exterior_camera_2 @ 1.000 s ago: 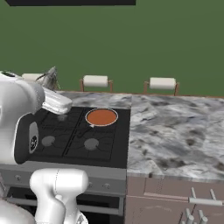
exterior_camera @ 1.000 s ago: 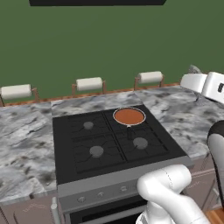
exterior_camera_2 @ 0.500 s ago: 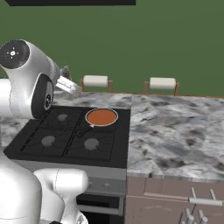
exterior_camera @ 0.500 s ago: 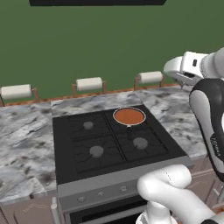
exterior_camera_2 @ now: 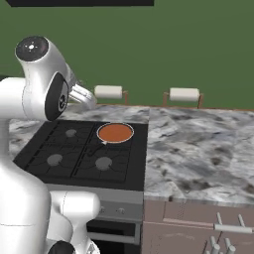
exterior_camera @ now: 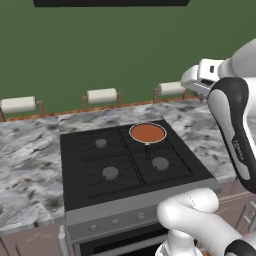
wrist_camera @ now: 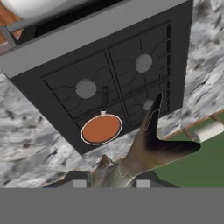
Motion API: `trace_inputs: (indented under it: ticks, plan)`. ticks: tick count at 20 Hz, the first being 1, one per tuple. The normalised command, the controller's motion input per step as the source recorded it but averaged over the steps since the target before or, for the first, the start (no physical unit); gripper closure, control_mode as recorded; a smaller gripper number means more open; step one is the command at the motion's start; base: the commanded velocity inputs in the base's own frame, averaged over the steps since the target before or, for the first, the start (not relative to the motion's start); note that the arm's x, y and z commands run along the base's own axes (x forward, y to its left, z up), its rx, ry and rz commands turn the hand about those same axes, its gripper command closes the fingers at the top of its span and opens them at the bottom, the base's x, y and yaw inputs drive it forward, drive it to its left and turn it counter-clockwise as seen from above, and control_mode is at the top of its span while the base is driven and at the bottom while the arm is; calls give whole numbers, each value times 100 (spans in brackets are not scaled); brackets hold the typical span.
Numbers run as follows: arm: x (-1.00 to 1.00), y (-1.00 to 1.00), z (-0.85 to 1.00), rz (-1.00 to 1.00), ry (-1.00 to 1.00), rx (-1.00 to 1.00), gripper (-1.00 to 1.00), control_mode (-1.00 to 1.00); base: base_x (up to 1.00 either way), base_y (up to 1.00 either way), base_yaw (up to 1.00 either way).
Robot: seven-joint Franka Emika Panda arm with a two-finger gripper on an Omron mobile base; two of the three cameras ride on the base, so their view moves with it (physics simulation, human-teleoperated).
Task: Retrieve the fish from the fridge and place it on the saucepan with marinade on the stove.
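A green wall backs a grey marbled counter (exterior_camera_2: 198,144) with a black stove (exterior_camera: 125,165) set into it. In the hand view the gripper (wrist_camera: 111,183) sits at the bottom edge, its two light grey finger tips closed on the fish (wrist_camera: 146,151), a grey-beige body with its forked tail fanning up and to the right, away from the tips. The fish hangs high above the cooktop's back edge, one tail lobe overlapping a rear burner in that view. Just beside it in the frame, but far below, lies the saucepan (wrist_camera: 101,129), its thin grey rim circling the flat orange-red marinade (wrist_camera: 101,128); a short dark handle points toward the stove's centre. In the left base view the saucepan (exterior_camera: 147,133) stands on the rear right burner, and the white wrist reaches in from the right, above the counter behind the stove. Chairs with cream padded backrests on wooden frames stand behind the counter.
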Motion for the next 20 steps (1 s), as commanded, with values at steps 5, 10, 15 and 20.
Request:
trace_inputs:
  ticks: [5,10,15,20]
  plan:
    - [26,0,-59,0,0,0,100,-100,0,0,0]
    - [29,0,-64,0,0,0,100,-100,0,0,0]
    - [32,0,-57,0,1,0,100,-100,0,0,0]
    - [33,0,-43,0,7,0,100,-100,0,0,0]
